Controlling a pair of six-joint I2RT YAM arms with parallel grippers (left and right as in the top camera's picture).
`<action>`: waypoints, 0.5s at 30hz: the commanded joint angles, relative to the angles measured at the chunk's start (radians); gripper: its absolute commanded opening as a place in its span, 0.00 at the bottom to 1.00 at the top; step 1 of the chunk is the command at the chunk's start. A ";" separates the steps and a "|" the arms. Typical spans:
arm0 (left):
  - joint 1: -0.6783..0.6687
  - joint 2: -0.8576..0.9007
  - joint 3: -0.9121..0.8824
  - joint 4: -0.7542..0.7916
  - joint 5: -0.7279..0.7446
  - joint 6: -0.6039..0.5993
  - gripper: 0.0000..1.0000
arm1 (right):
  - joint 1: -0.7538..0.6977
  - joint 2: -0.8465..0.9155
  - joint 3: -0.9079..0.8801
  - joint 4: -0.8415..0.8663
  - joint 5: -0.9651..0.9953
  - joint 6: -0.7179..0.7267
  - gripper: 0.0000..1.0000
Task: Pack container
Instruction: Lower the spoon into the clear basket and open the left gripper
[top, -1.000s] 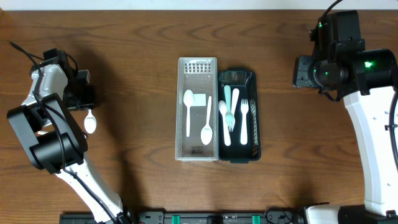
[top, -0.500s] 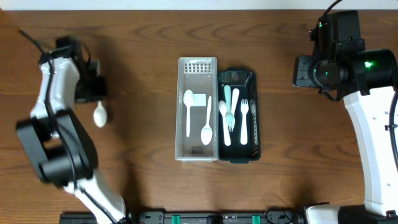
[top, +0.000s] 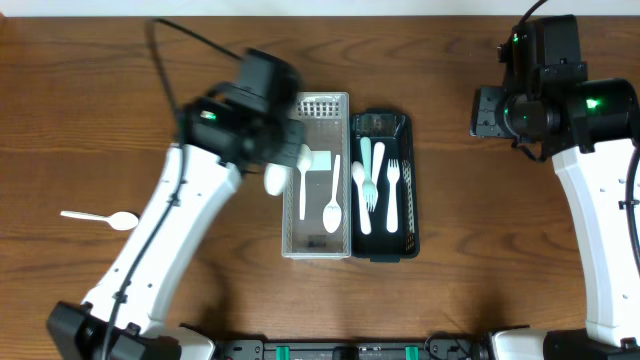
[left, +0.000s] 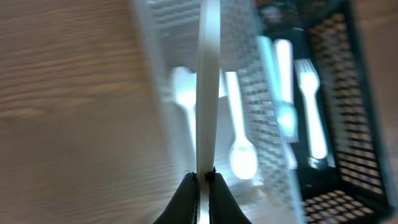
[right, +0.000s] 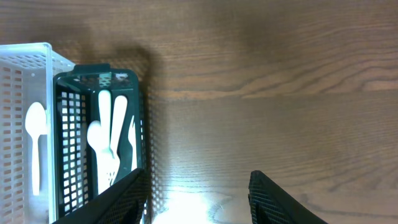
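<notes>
Grips a white spoon (left: 208, 93) in the left hand (left: 202, 177), pinched tight at one end and seen edge-on from the wrist. Hovers with it at the left rim of the white basket (top: 317, 247), near the middle of the bench (top: 480, 300). Shows white spoons lying inside that basket, and forks, a spoon and a pale green piece in the black basket (top: 382, 255) touching its right side. Has a second spoon (top: 105, 218) flat on the bench, well off toward the left edge. Holds the right hand (right: 196, 199) half spread and empty above bare wood toward the back right corner, apart from the black basket.
</notes>
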 joint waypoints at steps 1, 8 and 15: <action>-0.057 0.063 -0.007 0.021 -0.009 -0.101 0.06 | -0.006 0.001 -0.001 0.000 -0.003 -0.015 0.55; -0.071 0.278 -0.013 0.069 -0.009 -0.129 0.06 | -0.006 0.001 -0.001 -0.004 -0.003 -0.027 0.55; -0.071 0.349 -0.011 0.068 -0.071 -0.097 0.39 | -0.006 0.001 -0.001 -0.004 -0.003 -0.037 0.56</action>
